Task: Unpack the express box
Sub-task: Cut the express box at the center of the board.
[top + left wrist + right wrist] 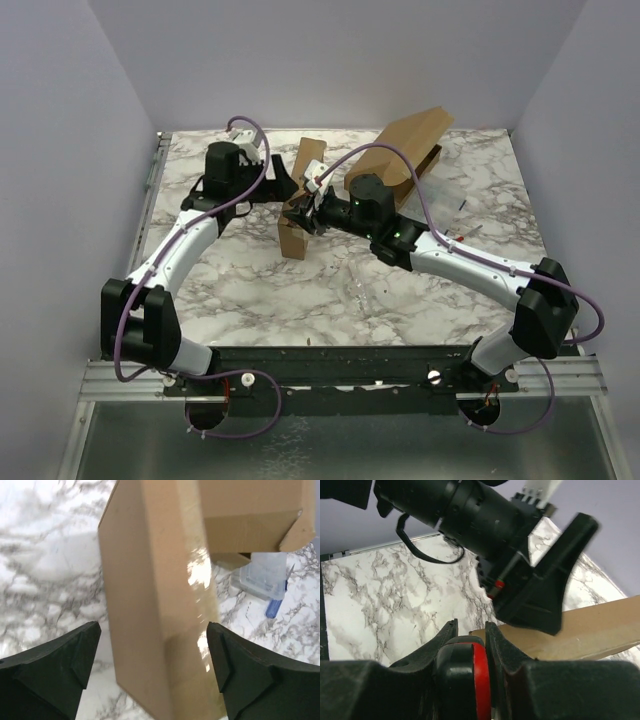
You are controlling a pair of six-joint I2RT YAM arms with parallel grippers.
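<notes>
Box (pixel 294 240): set up on end near the middle of the table, tilted, with glossy tape seen along one face.
Table (pixel 250 290): marbled white and grey; both arms are reached over it toward the box.
Carton (pixel 410 145): a second, larger cardboard piece is laid at the far right, with its dark mouth turned to the near side.
Left gripper (pixel 153 640): the jaws are spread wide with the box between them; a strip of table is seen between the left finger (pixel 75 650) and the box, and contact on the other side cannot be told.
Right gripper (pixel 470 627): held just beside the box, opposite the left gripper; the jaws are clenched on a red item.
Container (pixel 265 575): clear plastic, laid on the table beyond the box.
Red item (pixel 479 675): red and black, gripped between the right fingers; what it is cannot be told.
Blue item (pixel 274 607): small, seen against the container's near edge.
</notes>
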